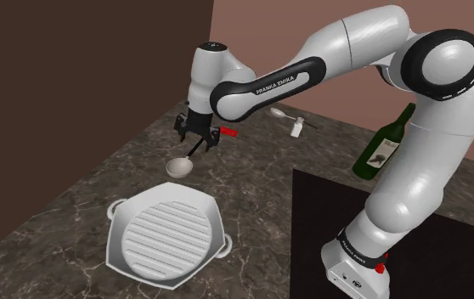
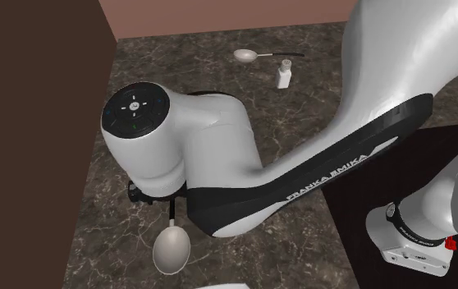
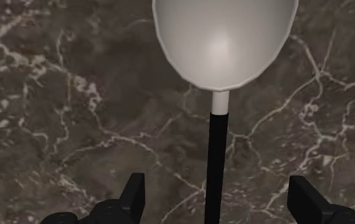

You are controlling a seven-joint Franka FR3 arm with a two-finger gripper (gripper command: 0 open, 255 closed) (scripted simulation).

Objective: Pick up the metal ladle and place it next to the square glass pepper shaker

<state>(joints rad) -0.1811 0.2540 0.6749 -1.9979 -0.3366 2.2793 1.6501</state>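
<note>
Jaws: my gripper [image 3: 219, 186] stands open, fingers apart, touching nothing.
Ladle: ladle [image 3: 224, 41] on the marble counter [image 3: 55, 95], black handle between my fingers, clear of both, pale bowl beyond them.
Shaker: pepper shaker [image 1: 296, 127] well apart near the far wall, a spoon [image 1: 279, 112] just beside it.
Around: small red thing [image 1: 228, 132] just beside me, toward the shaker; green wine bottle [image 1: 384, 146] upright by the stand.
Pan: white ribbed grill pan [image 1: 163, 234] near the ladle's bowl, ribs all showing.

The ladle [image 2: 171, 249], pale bowl, pokes out below the arm [image 2: 219, 156] over the dark marble counter [image 2: 178, 66]; pepper shaker [image 2: 285, 75] well apart, spoon [image 2: 247, 55] just beside it.
</note>
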